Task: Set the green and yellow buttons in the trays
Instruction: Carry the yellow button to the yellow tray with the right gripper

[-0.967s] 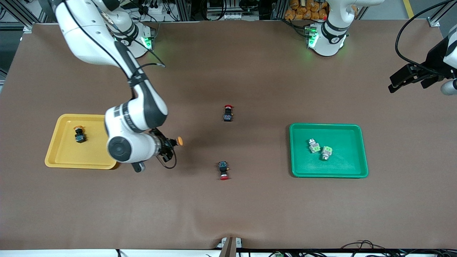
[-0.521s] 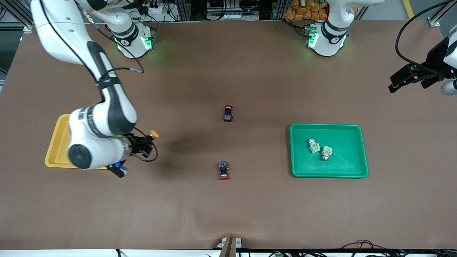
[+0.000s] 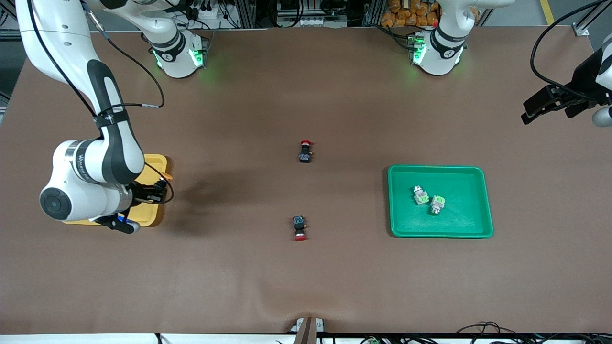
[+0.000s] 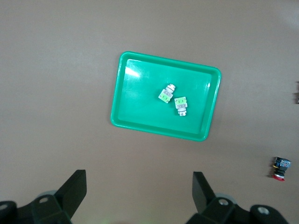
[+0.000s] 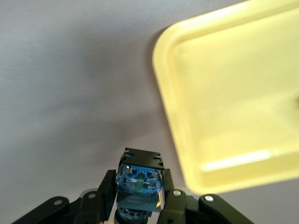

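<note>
Right pincer (image 3: 160, 187) clamped on yellow-capped button (image 5: 139, 183), hanging over edge of yellow tray (image 3: 154, 162) at right arm's end of table (image 3: 306, 286). Best carried further in over tray floor w/ cap kept level, lowered close before letting go, so no bounce over rim. Two green buttons (image 3: 428, 198) lying in green tray (image 3: 440, 170), touching or nearly. Two red-capped switches (image 3: 300, 228) mid-table, to be left alone. Left pincer (image 4: 139, 193) spread wide, empty, waiting high near left arm's end.

red-capped switches (image 3: 305, 152) mid-table, open cloth (image 3: 306, 282) around them
</note>
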Motion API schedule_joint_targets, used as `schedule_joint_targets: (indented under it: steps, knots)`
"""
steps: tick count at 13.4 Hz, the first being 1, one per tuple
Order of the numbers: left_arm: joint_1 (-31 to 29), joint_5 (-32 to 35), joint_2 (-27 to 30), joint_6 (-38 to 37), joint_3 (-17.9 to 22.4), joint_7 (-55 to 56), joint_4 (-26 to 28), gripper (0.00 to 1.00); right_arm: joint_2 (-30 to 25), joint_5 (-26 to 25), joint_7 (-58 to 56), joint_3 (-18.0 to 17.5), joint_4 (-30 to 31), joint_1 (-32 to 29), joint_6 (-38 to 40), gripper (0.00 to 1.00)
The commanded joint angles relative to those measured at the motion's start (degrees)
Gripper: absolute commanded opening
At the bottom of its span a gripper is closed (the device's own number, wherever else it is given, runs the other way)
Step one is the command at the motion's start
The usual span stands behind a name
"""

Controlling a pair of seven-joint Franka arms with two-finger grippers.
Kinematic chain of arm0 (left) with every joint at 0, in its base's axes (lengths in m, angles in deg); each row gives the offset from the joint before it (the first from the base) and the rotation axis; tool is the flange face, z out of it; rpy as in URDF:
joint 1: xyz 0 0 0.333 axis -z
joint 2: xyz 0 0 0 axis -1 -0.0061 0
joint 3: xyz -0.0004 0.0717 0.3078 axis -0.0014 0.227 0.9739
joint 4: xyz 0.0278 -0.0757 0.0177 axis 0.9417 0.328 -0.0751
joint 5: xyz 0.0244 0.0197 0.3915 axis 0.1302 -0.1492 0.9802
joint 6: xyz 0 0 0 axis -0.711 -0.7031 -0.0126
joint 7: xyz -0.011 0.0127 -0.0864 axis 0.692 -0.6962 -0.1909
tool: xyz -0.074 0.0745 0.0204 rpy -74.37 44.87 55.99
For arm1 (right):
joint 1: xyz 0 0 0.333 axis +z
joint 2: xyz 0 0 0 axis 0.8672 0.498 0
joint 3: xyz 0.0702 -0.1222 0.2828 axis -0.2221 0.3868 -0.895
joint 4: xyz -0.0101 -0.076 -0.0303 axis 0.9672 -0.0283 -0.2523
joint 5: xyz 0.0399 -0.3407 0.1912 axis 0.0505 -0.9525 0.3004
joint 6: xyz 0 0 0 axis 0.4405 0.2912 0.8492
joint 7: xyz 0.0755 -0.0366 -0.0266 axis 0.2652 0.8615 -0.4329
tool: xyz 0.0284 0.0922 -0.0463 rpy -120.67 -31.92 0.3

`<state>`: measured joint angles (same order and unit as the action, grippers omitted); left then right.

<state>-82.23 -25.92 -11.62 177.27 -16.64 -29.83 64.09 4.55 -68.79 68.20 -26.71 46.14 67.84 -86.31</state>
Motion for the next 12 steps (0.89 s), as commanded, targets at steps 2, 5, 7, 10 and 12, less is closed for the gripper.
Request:
schedule_joint_targets:
  steps: [2,5,7,10,12]
  knots:
    - [-0.3,0.1,1.0,-1.4,0.0,-1.1,0.2,1.00,-4.1,-0.7,-9.5,2.7,9.0,-0.1,-6.6,0.00]
    - [-0.2,0.1,1.0,-2.1,-0.1,-0.9,0.3,1.00,-3.6,-0.7,-16.4,3.6,12.1,-1.1,-10.8,0.00]
    - [-0.1,0.2,1.0,-2.8,-0.1,-0.9,0.4,1.00,-3.4,-1.1,-22.3,4.9,13.9,-1.1,-13.9,0.00]
    - [0.0,0.2,1.0,-3.0,-0.2,-0.9,0.5,1.00,-2.2,-1.0,-27.7,6.4,14.1,-1.9,-15.7,0.00]
    - [0.1,0.1,0.8,-3.0,-0.5,-0.7,0.4,1.00,-1.6,-1.0,-27.8,6.4,15.4,-2.2,-17.6,0.00]
